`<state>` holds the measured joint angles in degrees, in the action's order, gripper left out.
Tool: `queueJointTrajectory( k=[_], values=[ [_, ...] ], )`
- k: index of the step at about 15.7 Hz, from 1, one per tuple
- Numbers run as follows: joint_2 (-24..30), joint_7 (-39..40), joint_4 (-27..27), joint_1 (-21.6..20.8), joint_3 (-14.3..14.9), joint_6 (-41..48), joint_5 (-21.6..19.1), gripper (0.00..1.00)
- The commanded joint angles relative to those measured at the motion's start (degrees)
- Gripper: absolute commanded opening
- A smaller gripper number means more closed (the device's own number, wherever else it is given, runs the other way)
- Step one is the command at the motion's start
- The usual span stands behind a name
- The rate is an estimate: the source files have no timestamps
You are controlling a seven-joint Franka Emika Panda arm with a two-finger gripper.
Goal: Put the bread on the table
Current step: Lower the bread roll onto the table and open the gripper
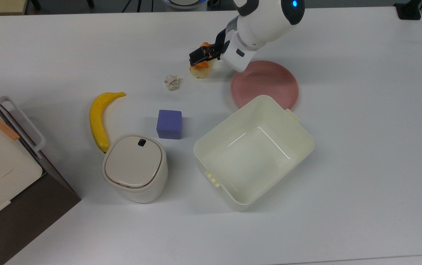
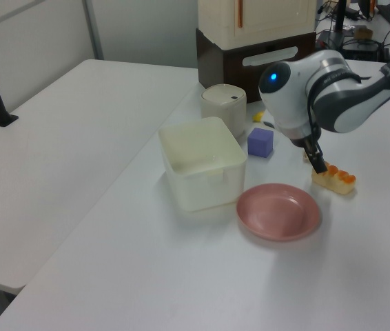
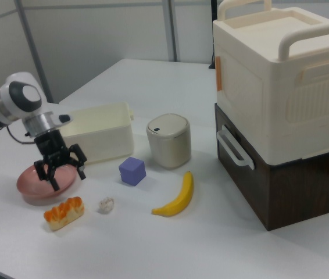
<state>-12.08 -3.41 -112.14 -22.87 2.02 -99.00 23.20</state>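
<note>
The bread (image 3: 64, 212), a small tan roll with an orange glazed top, lies on the white table (image 3: 153, 250) just off the pink plate's edge. In the top view the bread (image 1: 200, 70) sits partly under my gripper (image 1: 202, 56), left of the plate. My gripper (image 3: 68, 179) hangs a little above the bread with its fingers spread open and nothing between them. In the left view the gripper (image 2: 317, 164) stands over the left end of the bread (image 2: 335, 181).
A pink plate (image 1: 269, 84) lies beside the bread, with a cream tub (image 1: 308, 138) in front of it. A paper ball (image 1: 171, 82), purple cube (image 1: 169, 124), banana (image 1: 98, 121) and lidded bin (image 1: 134, 167) stand to the top view's left. A big cream-and-brown box (image 3: 281, 104) stands beyond.
</note>
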Motion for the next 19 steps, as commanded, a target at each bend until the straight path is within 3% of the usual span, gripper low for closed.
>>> queueJointTrajectory(
  k=[1, 6, 10, 16, 19],
  values=[
    [1.27, 1.39, 4.9, 2.39, 1.23, 1.44, -1.84, 1.0],
    [1.1, 5.52, 10.1, 7.57, 2.2, 1.53, -4.99, 1.0],
    [0.83, 11.31, 15.36, 10.73, 2.2, 7.93, -5.79, 1.0],
    [0.83, 9.75, 25.64, 20.13, 2.99, 10.32, -19.48, 1.0],
    [0.92, 6.6, 29.42, 23.82, 3.08, 10.23, -23.19, 1.0]
  ],
)
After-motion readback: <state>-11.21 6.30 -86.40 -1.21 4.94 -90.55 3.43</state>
